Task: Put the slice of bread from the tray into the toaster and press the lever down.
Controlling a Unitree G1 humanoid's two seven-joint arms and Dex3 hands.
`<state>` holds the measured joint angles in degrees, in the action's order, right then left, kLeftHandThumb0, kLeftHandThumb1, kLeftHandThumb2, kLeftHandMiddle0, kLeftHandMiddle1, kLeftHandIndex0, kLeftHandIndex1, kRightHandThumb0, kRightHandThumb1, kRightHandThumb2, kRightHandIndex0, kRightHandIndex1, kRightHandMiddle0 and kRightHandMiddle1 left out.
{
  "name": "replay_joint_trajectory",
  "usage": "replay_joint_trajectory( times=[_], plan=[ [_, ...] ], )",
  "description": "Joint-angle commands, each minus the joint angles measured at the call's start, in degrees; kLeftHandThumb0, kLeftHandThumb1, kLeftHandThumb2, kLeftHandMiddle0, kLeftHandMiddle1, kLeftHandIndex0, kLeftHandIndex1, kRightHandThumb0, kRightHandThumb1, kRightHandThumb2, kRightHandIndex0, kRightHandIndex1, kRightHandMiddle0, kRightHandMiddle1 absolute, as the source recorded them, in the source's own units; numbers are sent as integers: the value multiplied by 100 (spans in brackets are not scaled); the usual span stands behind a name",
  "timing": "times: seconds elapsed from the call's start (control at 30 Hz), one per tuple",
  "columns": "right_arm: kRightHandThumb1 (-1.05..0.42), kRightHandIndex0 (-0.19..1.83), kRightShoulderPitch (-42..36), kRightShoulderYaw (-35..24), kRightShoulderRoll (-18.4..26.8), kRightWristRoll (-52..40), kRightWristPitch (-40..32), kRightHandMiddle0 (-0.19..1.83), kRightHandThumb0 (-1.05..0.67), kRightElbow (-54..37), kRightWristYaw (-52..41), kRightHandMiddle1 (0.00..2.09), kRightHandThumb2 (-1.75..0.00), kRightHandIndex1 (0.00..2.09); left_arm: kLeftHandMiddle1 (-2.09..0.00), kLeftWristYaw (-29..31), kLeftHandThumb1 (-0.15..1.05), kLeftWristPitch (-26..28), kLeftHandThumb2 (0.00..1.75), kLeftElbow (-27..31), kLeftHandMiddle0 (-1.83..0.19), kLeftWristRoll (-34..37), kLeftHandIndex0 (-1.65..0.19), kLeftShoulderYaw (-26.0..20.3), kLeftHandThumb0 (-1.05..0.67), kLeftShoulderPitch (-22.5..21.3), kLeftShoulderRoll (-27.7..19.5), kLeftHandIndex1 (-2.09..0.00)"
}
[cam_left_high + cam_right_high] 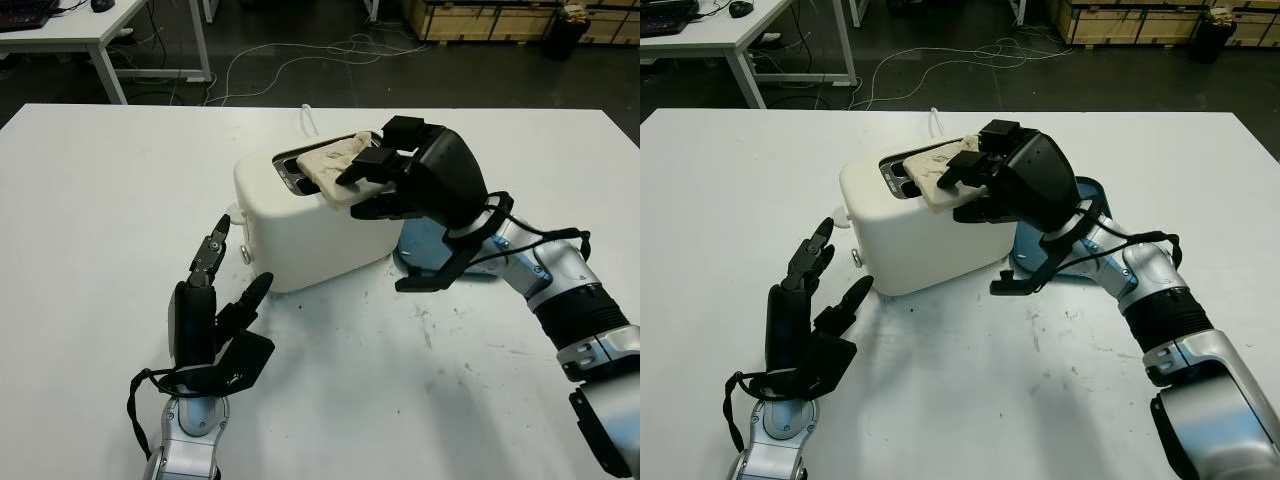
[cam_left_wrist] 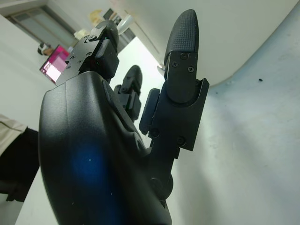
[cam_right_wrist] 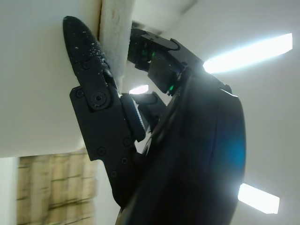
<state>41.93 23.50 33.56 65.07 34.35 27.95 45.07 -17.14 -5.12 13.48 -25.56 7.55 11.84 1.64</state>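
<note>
A white toaster (image 1: 305, 225) stands near the middle of a white surface (image 1: 100, 200). The right hand (image 1: 385, 185) grips a slice of bread (image 1: 335, 165) and holds it tilted over the toaster's top, with one end of the slice at the slots and the rest lying across the top edge. A blue tray (image 1: 425, 250) sits on the surface just behind that hand, beside the toaster. The left hand (image 1: 215, 325) is open and holds nothing, raised near the toaster's front corner toward the surface's near edge.
</note>
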Motion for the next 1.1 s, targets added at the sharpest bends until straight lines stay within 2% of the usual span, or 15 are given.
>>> replay_joint_trajectory(
  times=[0.0,0.17,0.4,0.57,0.67,0.8,0.93,1.07],
  plan=[
    [-92,113,216,127,133,399,-313,84,-61,-103,478,167,-26,174,-12,-8,92,-24,23,30,-41,19,-35,-8,-66,-29,0,0],
    [-92,121,243,192,336,606,-401,89,-56,-409,776,174,-38,175,-13,19,92,-95,23,-20,-41,46,-35,-29,-65,-78,-55,0],
    [-92,117,294,89,630,328,-90,86,-53,-684,579,172,-45,175,-14,42,92,-74,24,-26,-40,59,-35,-32,-65,-95,-84,0],
    [-92,117,351,58,644,243,-108,89,-52,-645,636,174,-43,175,-14,58,92,-81,23,-28,-39,119,-34,-39,-66,-97,-72,0],
    [-92,116,413,-20,595,-195,169,89,-52,-495,381,174,-40,175,-15,66,92,-43,23,-1,-39,120,-34,-36,-66,-96,-87,0],
    [-92,117,505,-389,452,-2482,665,89,-45,-363,-1737,175,-33,175,-16,55,92,-107,23,-12,-38,129,-35,-46,-67,-77,-99,0],
    [-92,118,898,-698,465,-4185,356,94,-34,-497,-3748,175,-25,175,-17,27,92,-105,22,-4,-39,85,-35,-34,-65,-51,-93,0],
    [-92,112,1504,-1021,365,-5342,-314,87,-27,-539,-5404,175,-20,175,-17,47,92,-13,22,64,-38,63,-35,-8,-66,-17,-61,0]
  ],
)
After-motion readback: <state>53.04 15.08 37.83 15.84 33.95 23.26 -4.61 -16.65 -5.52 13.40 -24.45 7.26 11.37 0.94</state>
